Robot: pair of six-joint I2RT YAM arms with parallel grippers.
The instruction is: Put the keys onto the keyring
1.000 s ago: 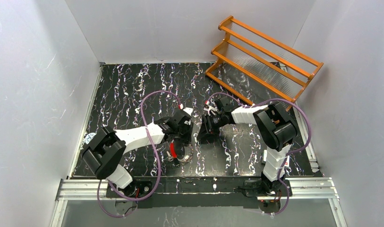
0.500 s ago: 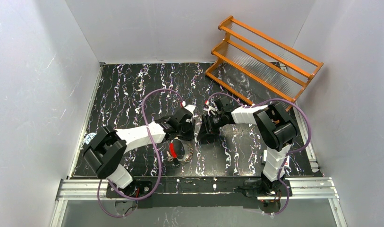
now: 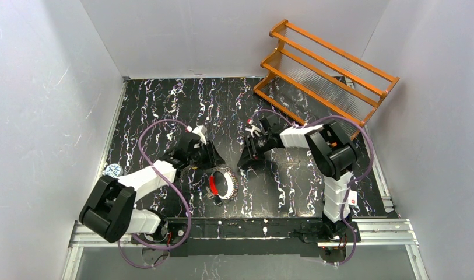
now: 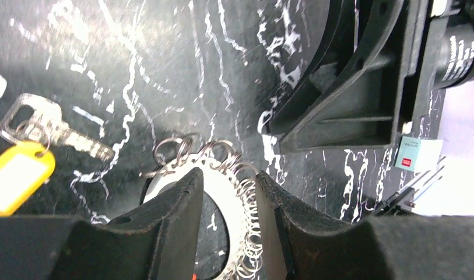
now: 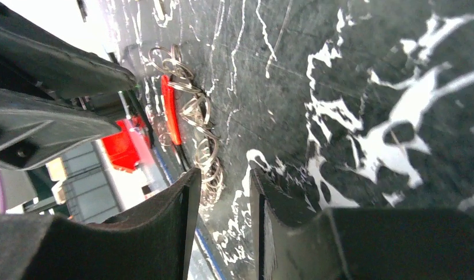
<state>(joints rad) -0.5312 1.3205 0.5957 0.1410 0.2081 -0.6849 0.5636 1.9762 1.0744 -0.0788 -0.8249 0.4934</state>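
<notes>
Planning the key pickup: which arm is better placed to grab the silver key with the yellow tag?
Probably left. The key lies just beside the open left gripper in its wrist view. The right gripper sees only the keyring, with no key in its view.

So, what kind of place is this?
Probably a robot test cell in a lab: plain white panel walls enclose a black marbled tabletop, and the left arm and right arm are bolted to an aluminium rail.

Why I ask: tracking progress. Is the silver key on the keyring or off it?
Off: in the left wrist view the silver key lies on the marbled tabletop, apart from the keyring.
</notes>
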